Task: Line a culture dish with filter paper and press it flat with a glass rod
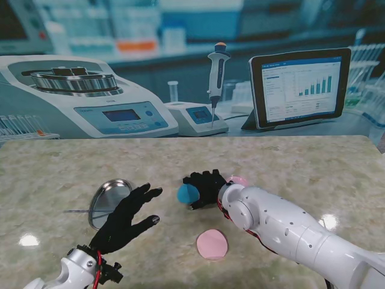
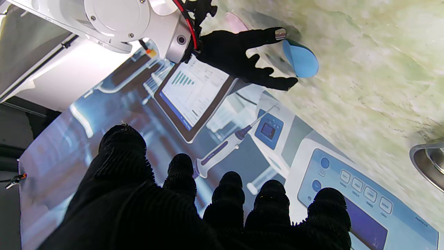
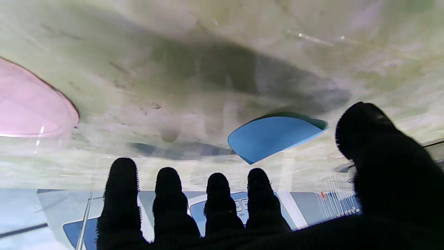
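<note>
The culture dish (image 1: 107, 200), round and grey with a shiny rim, lies on the marble table (image 1: 313, 174) at the left; its rim (image 2: 428, 163) shows in the left wrist view. A thin glass rod (image 1: 73, 211) lies across it, one end out past the left rim. My left hand (image 1: 125, 218) hovers open beside the dish's nearer right edge, fingers spread, holding nothing. A blue filter paper disc (image 1: 187, 193) (image 2: 301, 59) (image 3: 274, 137) stands tilted off the table at the centre. My right hand (image 1: 207, 186) (image 2: 239, 57) is open, thumb and a fingertip close to its opposite edges.
A pink disc (image 1: 212, 244) lies nearer to me than the right hand. A second pink one (image 1: 239, 179) (image 3: 31, 107) sits just beyond the right wrist. A printed lab backdrop (image 1: 180, 72) stands along the table's far edge.
</note>
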Available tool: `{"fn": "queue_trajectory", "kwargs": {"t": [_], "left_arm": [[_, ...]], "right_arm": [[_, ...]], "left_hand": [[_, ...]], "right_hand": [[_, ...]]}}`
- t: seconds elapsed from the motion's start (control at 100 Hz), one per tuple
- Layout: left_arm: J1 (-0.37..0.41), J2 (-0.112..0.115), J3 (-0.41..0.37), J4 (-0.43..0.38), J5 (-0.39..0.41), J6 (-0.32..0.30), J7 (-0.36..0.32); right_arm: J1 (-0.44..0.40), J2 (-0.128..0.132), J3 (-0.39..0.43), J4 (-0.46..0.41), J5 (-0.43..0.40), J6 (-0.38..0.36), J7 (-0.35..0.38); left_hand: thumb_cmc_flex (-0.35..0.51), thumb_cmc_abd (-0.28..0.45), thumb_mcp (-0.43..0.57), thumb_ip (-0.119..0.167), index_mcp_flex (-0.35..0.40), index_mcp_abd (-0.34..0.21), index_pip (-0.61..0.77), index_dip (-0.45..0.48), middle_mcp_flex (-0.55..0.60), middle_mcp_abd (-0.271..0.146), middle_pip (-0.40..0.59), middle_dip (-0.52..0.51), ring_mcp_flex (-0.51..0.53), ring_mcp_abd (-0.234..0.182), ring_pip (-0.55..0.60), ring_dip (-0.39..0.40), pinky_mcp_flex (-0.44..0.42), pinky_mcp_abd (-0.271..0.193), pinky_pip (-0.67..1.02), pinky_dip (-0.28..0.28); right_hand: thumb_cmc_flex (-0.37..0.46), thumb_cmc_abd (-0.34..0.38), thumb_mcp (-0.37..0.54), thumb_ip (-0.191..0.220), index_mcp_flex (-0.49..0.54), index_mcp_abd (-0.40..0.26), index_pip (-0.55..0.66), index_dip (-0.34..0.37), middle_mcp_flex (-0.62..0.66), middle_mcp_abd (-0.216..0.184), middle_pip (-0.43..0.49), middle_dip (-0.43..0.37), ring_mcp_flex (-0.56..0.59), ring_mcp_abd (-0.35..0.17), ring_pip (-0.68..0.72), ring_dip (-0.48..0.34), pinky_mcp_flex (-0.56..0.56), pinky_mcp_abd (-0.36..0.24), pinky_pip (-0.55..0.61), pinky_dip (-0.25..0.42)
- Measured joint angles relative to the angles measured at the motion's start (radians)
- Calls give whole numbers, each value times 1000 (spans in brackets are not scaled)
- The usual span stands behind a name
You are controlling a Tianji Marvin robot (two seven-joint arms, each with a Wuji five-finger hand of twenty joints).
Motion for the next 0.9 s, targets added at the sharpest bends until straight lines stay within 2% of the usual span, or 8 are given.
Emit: {"fn": "queue_trajectory", "kwargs": {"t": [0.46,0.68,0.9], "left_arm": [[0,0,-3,1,-1,1,0],[1,0,-4,1,-2,2,-1],[3,0,-7,1,-3,4,-3]], "right_arm": [[29,-21,-38,49,9,5,-22],[33,-34,-44,71,14,10,-48],[37,-38,-52,77,14,10,-52]], "left_hand": [[0,0,0,0,0,0,0,0,0,0,0,0,0,0,0,0,0,0,0,0],[0,0,0,0,0,0,0,0,0,0,0,0,0,0,0,0,0,0,0,0],[0,0,0,0,0,0,0,0,0,0,0,0,0,0,0,0,0,0,0,0]], "right_hand": [[1,-10,0,0,0,0,11,29,0,0,0,1,0,0,0,0,0,0,0,2],[1,-10,0,0,0,5,60,137,0,0,12,51,0,0,0,0,0,1,0,14],[1,-10,0,0,0,12,84,153,0,0,14,53,0,0,0,0,5,1,0,15]]}}
